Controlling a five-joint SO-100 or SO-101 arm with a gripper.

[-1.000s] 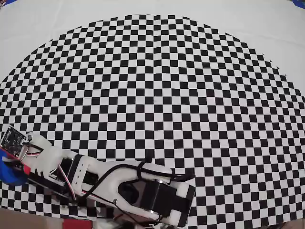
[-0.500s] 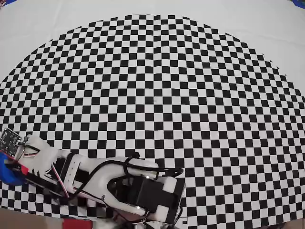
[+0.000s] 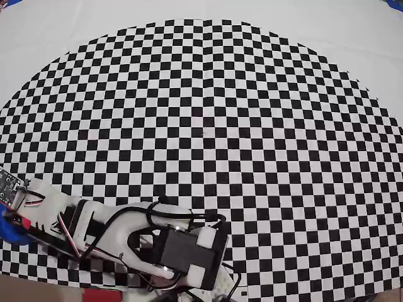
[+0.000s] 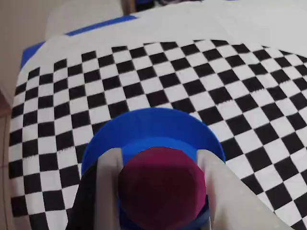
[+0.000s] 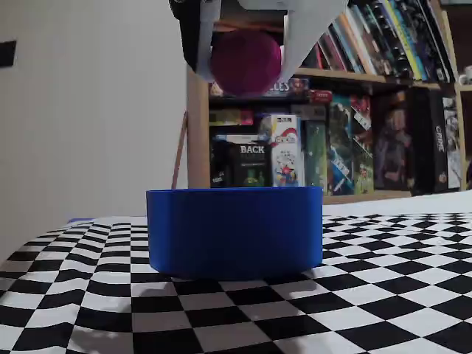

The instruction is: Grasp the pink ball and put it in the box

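Item: pink ball [image 5: 245, 61], magenta, round, matt surface. Location: clamped between the two pale fingers [image 5: 203, 37] of the gripper [image 4: 160, 189], held in the air well above the box [image 5: 234, 230]; in the wrist view the ball sits directly over the box's open mouth.

Item: box, a low round blue tub with upright wall, standing on the checkered cloth [image 5: 383, 287]. In the overhead view only a blue sliver [image 3: 11, 230] shows at the near left edge, beneath the arm [image 3: 107, 229].

Tool state: fingers closed on the ball, one on each side at about its widest part.

Handling, judged: the ball looks light and probably slightly soft, with a surface that is not slippery; it sits steady in the grip without visible squashing. A hold across the middle suits it best, since a grip off-centre would likely squeeze it out.

Background: bookshelf [image 5: 369, 110] with boxed games, centre and right in the fixed view.
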